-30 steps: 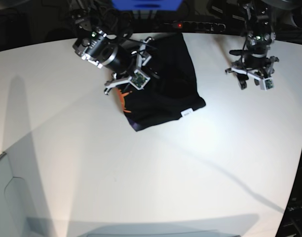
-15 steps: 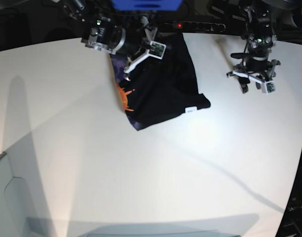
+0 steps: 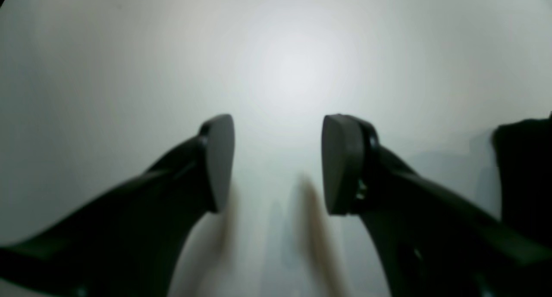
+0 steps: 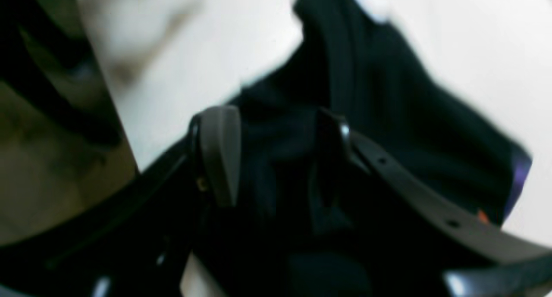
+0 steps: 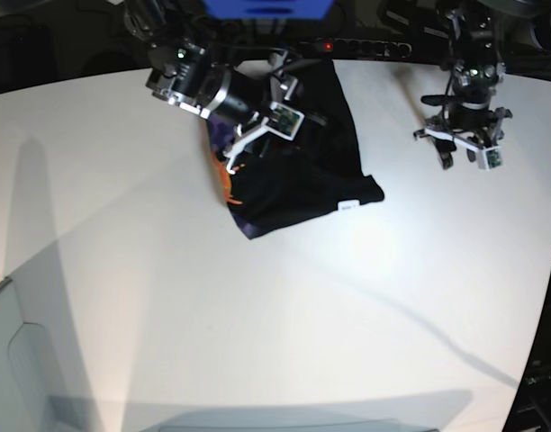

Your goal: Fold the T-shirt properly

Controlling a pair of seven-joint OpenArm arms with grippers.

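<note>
The black T-shirt (image 5: pixel 311 171) lies bunched on the white table (image 5: pixel 257 315) near its far edge. Its white label (image 5: pixel 346 206) is at the front right and its orange print (image 5: pixel 223 175) on the left. My right gripper (image 5: pixel 274 126) hovers over the shirt's upper left part. In the blurred right wrist view its fingers (image 4: pixel 220 154) stand apart, open, with the dark T-shirt (image 4: pixel 388 94) in and beyond the gap. My left gripper (image 5: pixel 465 155) is off to the right over bare table (image 3: pixel 280 51), away from the shirt. That left gripper (image 3: pixel 278 163) is open and empty.
A power strip with a red light (image 5: pixel 325 45) and a blue object (image 5: pixel 266 7) sit behind the table's far edge among dark cables. A grey shape (image 5: pixel 23 360) fills the lower left corner. The left wrist view shows a dark patch (image 3: pixel 522 176) at its right edge.
My right arm swung back toward the far edge, then came forward again over the shirt's upper left. The shirt's front right corner shifted slightly right. The left arm barely moved.
</note>
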